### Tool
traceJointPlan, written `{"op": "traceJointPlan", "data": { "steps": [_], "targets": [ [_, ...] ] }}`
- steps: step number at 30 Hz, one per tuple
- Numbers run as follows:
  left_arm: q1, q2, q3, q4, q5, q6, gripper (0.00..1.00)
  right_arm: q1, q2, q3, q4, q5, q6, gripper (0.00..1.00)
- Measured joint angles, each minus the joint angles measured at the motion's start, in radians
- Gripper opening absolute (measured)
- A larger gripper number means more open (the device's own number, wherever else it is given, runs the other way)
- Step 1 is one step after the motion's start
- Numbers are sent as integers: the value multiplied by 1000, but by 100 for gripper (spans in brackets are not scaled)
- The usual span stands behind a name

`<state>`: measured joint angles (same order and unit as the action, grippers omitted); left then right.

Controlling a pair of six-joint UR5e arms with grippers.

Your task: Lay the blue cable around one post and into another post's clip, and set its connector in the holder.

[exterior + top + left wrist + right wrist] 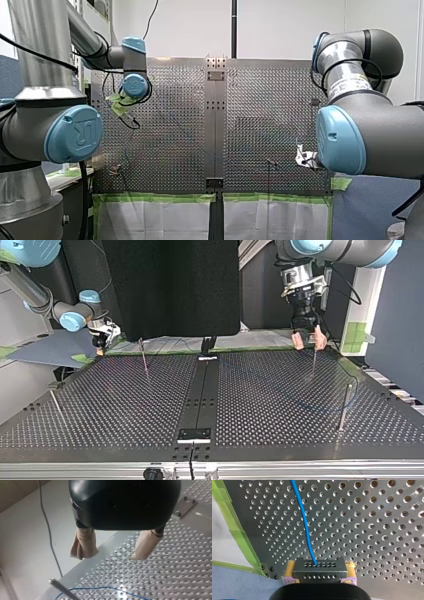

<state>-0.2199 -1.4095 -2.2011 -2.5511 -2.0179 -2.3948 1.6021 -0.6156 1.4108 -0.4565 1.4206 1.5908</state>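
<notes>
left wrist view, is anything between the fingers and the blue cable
Nothing visible lies between them. My left gripper has its fingers open above the table's edge, and the blue cable lies on the bare perforated table ahead. A thin post stands close beside the cable's bend, off to one side.

"UR" on my left arm's blue cap (74, 134)

The cable (305, 522) is bright blue and the connector (319, 571) black, dotted with rows of small holes. My right gripper (320, 563) has yellow pads (290, 570) (lilac at their base), and my left gripper (108, 556) has beige pads (83, 543). The table (374, 530) is silver with a regular grid of holes, edged with lime-green tape (239, 537). The joint cap (75, 132) at the front view's lower left is light blue.
</notes>
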Motion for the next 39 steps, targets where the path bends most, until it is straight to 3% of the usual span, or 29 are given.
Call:
{"op": "traceJointPlan", "data": {
  "steps": [8,21,39],
  "targets": [
    [73,-28,70,-42,-3,-7,100,0,0,0,1,0,-1,0],
    [180,-40,112,-54,0,-9,100,0,0,0,2,0,-3,0],
    [331,-47,144,-52,129,-32,100,2,0,-6,3,0,-3,0]
  ]
}}
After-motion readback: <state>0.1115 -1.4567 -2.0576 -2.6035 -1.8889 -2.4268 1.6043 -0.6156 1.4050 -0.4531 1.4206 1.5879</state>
